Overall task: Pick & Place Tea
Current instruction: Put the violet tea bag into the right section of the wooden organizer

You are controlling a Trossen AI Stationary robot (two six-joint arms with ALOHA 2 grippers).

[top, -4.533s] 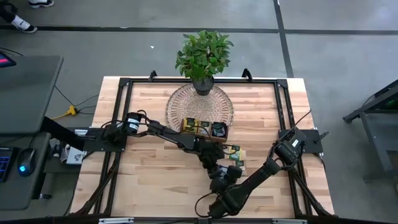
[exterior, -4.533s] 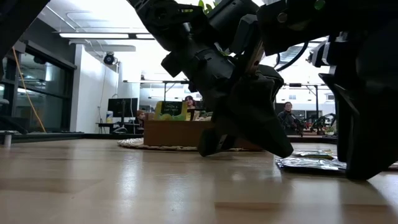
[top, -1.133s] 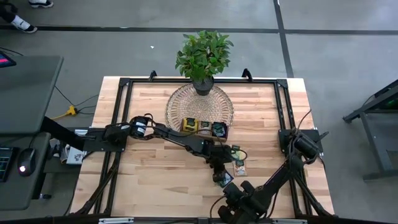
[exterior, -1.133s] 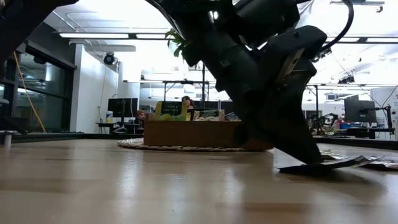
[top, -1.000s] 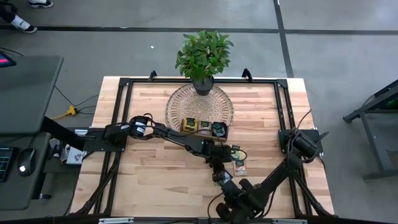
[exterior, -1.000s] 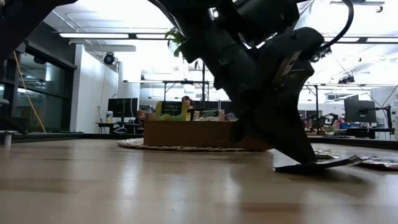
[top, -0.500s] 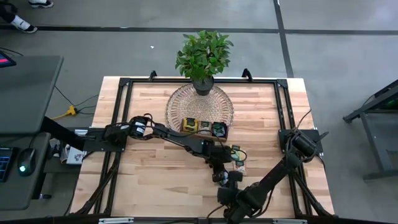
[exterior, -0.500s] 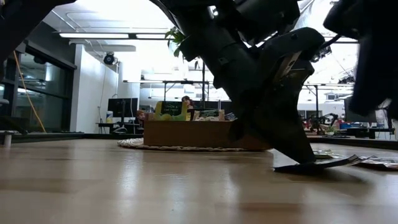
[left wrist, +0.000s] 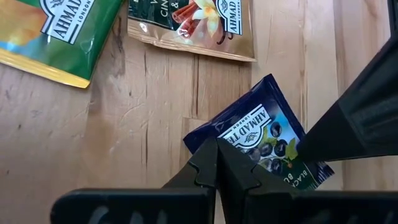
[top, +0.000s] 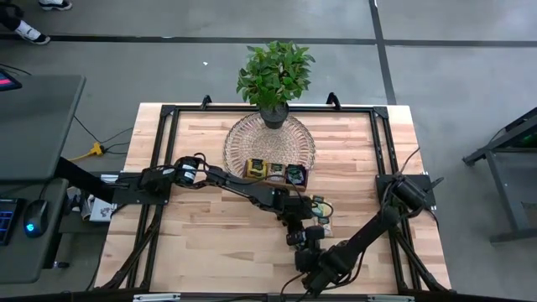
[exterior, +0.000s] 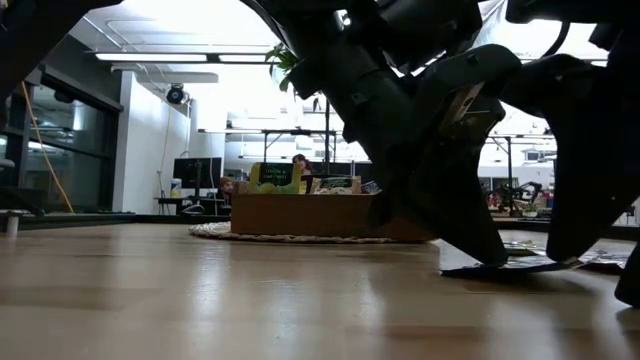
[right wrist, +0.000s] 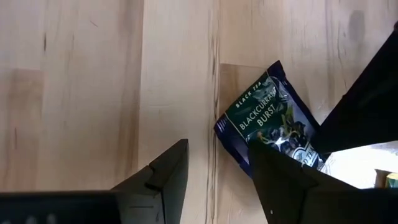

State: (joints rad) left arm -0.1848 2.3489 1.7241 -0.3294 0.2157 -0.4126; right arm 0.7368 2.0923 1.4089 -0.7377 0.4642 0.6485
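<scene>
While flat on pale grained wood | glossy dark-blue square sachet (right wrist: 273, 124)

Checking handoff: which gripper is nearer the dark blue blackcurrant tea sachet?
Left. The left gripper, shut, presses on the dark blue blackcurrant tea sachet on the wooden table. The right gripper, open, hovers just beside its edge.
</scene>
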